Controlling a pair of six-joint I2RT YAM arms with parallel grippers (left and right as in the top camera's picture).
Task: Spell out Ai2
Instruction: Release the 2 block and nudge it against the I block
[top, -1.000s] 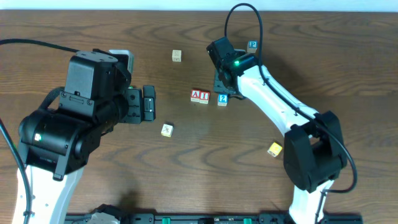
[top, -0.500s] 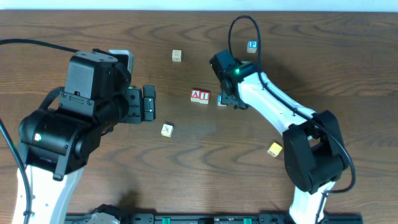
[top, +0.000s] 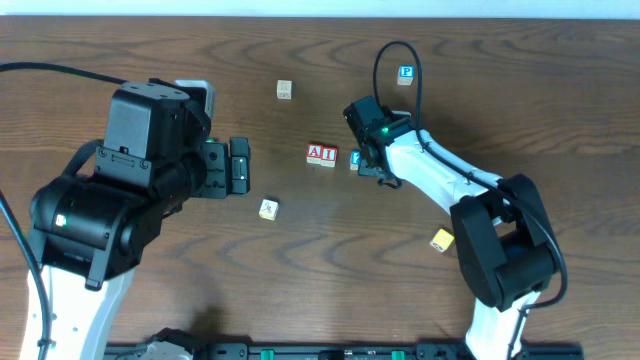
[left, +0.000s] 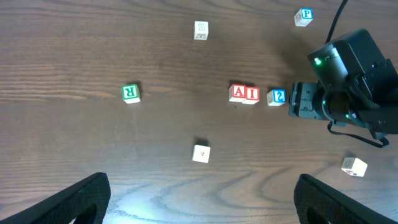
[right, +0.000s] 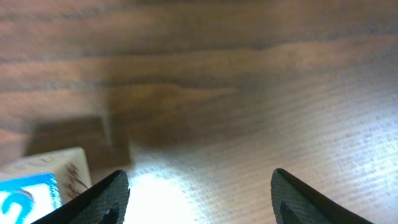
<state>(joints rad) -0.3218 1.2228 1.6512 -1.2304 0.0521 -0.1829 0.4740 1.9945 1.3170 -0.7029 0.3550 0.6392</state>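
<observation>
The right claw (right: 199, 208) has its fingers (right: 102, 199) spread wide. Only bare counter (right: 249, 124) lies in the gap, and nothing is pinched. The 2 block (right: 34, 190), a blue numeral on pale wood, sits outside the gap, close by the outer side of one finger. The wrist view does not show whether they touch. Overhead, the same claw (top: 372, 168) is low over the counter with the 2 block (top: 356, 158) just off its tip.

Beyond the 2 block, on its far side from this claw, lie the I block (left: 251, 94) and then the A block (left: 238, 93). Both are red-faced and touch each other. A narrow strip of counter separates the I block from the 2 block. The three form one row.

The left claw (left: 205, 214) also has its fingers spread wide and holds nothing. It is well apart from the row.

A pale block (left: 201, 153) lies ahead of its gap, and a green R block (left: 130, 93) lies off to one side.

The P block (top: 406, 73) and a plain block (top: 285, 90) lie well apart from both claws. A yellow block (top: 441, 240) lies behind the right claw, near its arm.
</observation>
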